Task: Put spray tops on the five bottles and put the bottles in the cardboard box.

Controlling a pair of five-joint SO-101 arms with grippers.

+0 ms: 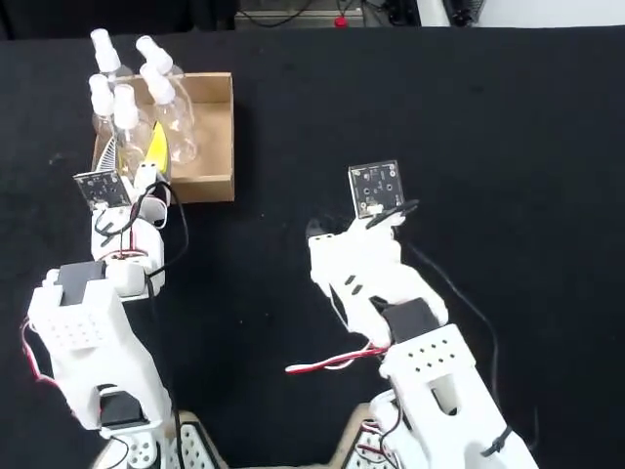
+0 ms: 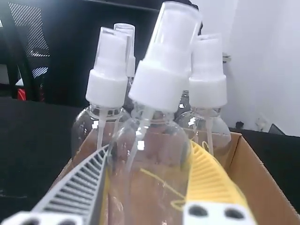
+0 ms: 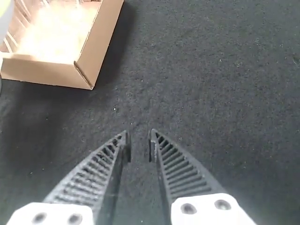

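The cardboard box [image 1: 217, 137] sits at the far left of the black table, holding several clear bottles [image 1: 166, 107] that stand upright with white spray tops [image 1: 103, 49]. My left gripper [image 1: 132, 144] is at the box's near end, and its grey and yellow fingers [image 2: 206, 178] are shut on the nearest bottle [image 2: 150, 183]. That bottle is upright inside the box and capped with a spray top [image 2: 164, 70]. Other capped bottles [image 2: 96, 126] stand right behind it. My right gripper [image 3: 139, 140] hovers low over bare cloth mid-table, its fingers slightly open and holding nothing.
The box's near right corner [image 3: 86, 77] lies ahead of my right gripper [image 1: 318, 233], with a wide stretch of black cloth [image 1: 469, 117] to the right of it. Both arm bases stand at the table's near edge.
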